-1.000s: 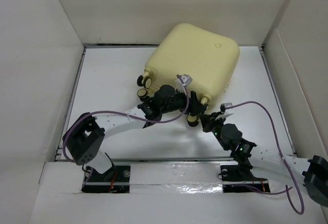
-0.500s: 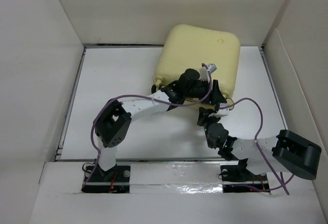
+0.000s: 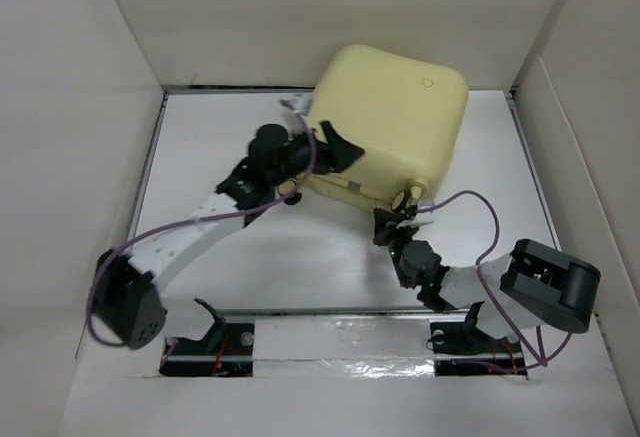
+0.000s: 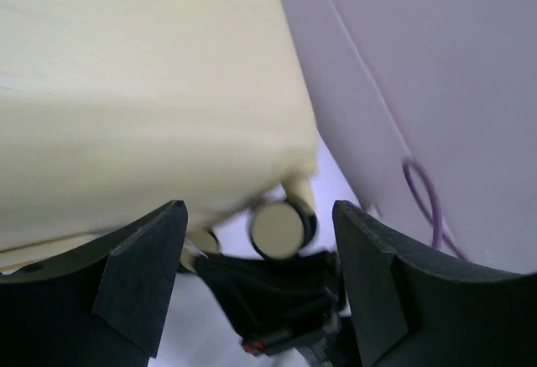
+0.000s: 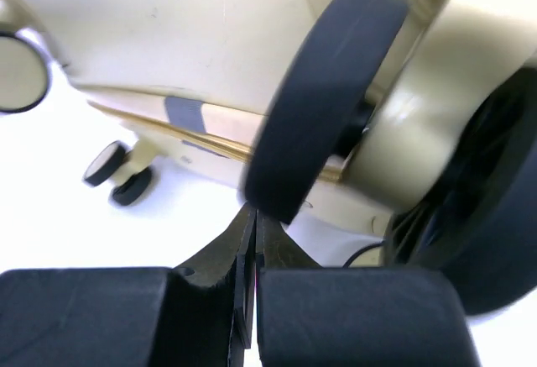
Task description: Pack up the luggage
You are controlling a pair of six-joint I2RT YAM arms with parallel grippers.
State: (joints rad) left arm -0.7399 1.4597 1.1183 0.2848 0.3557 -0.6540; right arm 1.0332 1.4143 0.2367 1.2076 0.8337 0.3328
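**We are shifting the shut luggage (image 3: 390, 107) by its wheeled edge.**

The pale yellow hard-shell case lies flat on the white surface (image 3: 300, 267), just ahead of both pincers. Our left pincer (image 3: 332, 147) is spread wide above the case's front edge, with one wheel (image 4: 281, 227) just beyond its fingers. Our right pincer (image 5: 253, 216) is pressed closed on nothing, just beneath a second wheel (image 5: 323, 98). We judge this a positioning step. Next, the left needs purchase on a rim or wheel strut, since the smooth shell looks too broad to pinch.

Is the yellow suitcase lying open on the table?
No, the luggage lies shut in the top view, with only its yellow outside showing.
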